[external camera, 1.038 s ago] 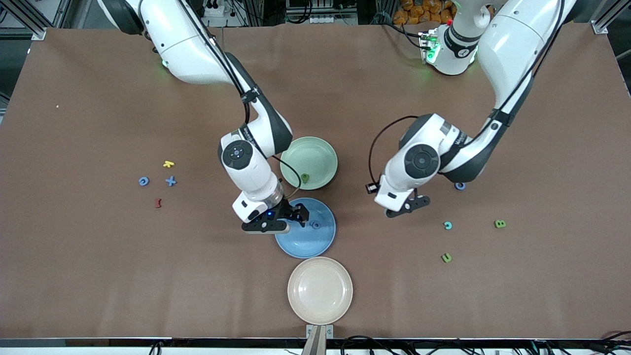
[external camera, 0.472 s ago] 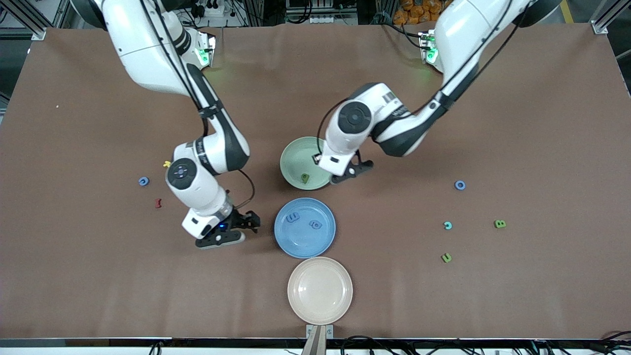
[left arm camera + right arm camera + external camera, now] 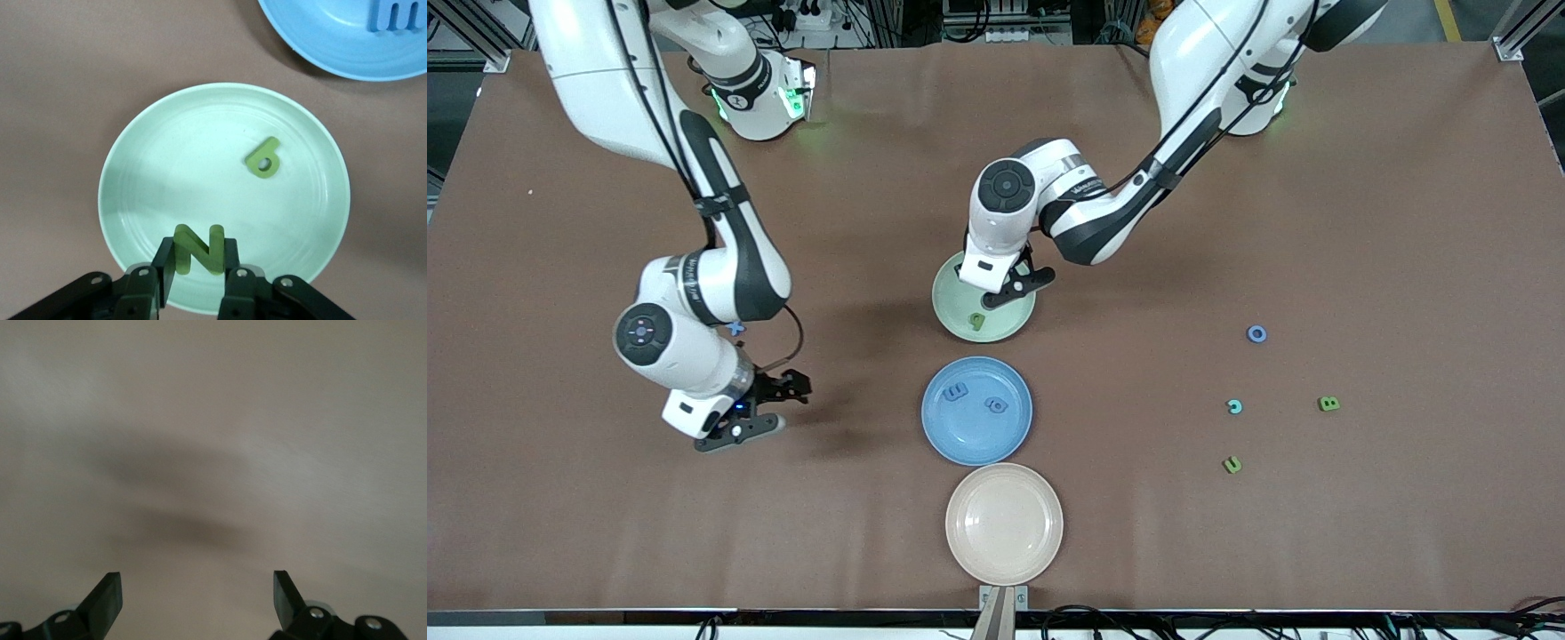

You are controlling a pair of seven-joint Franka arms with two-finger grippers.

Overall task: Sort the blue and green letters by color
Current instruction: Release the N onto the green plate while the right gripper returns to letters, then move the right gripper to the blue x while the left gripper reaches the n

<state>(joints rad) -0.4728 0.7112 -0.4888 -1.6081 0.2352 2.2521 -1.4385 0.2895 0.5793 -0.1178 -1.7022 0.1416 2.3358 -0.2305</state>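
A flat, matte brown sheet covers my table (image 3: 1316, 551), faintly creased, with aluminium framing, cables and a power strip crowding its edge by my two bases. Three smooth round plates with raised rims sit in a row along the middle: a pale green plate (image 3: 951, 313) closest to my bases, a blue plate (image 3: 1009, 436) nearer the front camera, and a cream plate (image 3: 1040, 520) nearest of all. My left gripper (image 3: 197, 283) hangs over the green plate, its black fingers clamped on a chunky olive-green letter N (image 3: 198, 249), held upright between the pads; a second green letter shaped like a 6 (image 3: 263, 158) lies flat in that plate. Two blue letters lie in the blue plate, a blocky E (image 3: 956, 392) and a rounder one (image 3: 996, 405). Toward my left arm's end of the table loose letters rest well apart on the sheet: a blue ring O (image 3: 1256, 333), a teal curled letter (image 3: 1234, 406), a green B (image 3: 1328, 404) and a small green letter (image 3: 1232, 464) nearest the camera. My right gripper (image 3: 197, 595) hovers above bare brown surface toward my right arm's end, fingers spread wide and holding nothing; a blue X (image 3: 735, 328) peeks out beside that arm's wrist
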